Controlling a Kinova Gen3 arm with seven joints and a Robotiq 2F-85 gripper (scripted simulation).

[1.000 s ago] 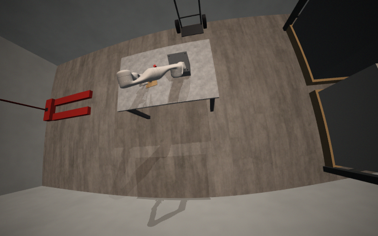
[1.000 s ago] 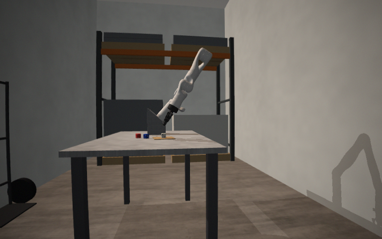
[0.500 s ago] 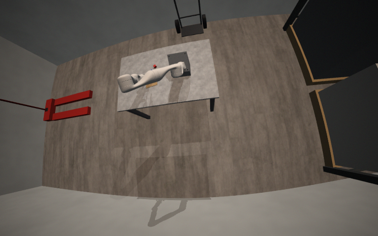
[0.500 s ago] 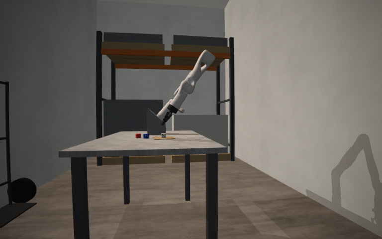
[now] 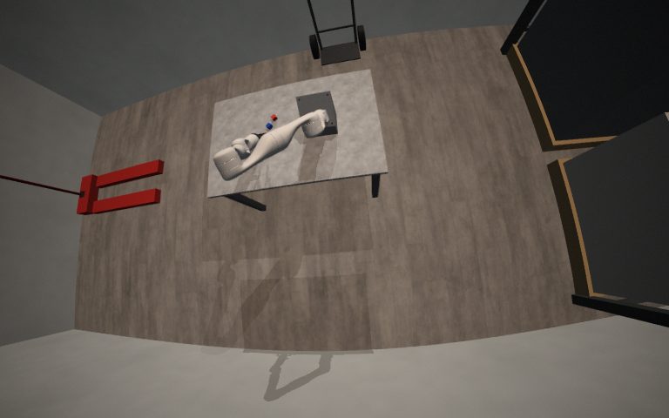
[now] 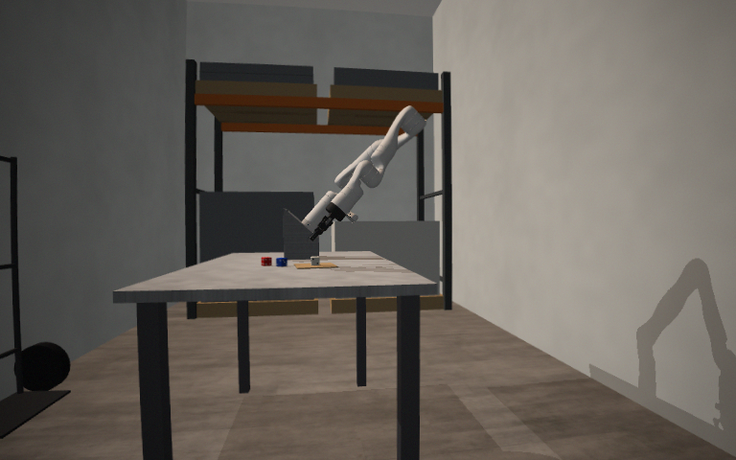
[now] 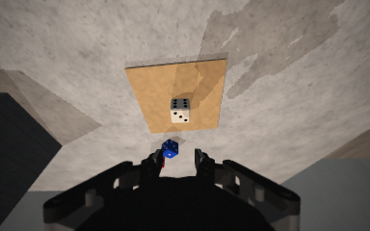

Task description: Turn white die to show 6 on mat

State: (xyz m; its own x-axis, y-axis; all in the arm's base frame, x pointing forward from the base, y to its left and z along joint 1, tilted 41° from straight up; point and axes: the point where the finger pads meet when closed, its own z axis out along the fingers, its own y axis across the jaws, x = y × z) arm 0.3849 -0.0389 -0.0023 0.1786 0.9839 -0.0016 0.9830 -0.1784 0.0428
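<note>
The white die [image 7: 180, 111] lies flat on the tan mat [image 7: 179, 94], near the mat's middle. Its larger lit face shows three pips and a shaded face shows several. In the side view the die [image 6: 314, 261] sits on the mat [image 6: 315, 266]. My gripper [image 7: 178, 156] [image 6: 314, 236] hangs tilted well above the table, fingers partly apart with nothing between them. The blue die [image 7: 170, 148] lies on the table beside the mat and shows through the finger gap. The red die [image 6: 265, 261] lies beside the blue die [image 6: 280, 262]. In the overhead view my arm hides the mat and the white die.
The arm's dark base plate [image 5: 317, 114] is on the table's far side. A dark box [image 6: 300, 239] stands behind the mat. A hand truck [image 5: 337, 39], a red pallet jack [image 5: 120, 185] and shelving [image 6: 317, 103] stand around the table.
</note>
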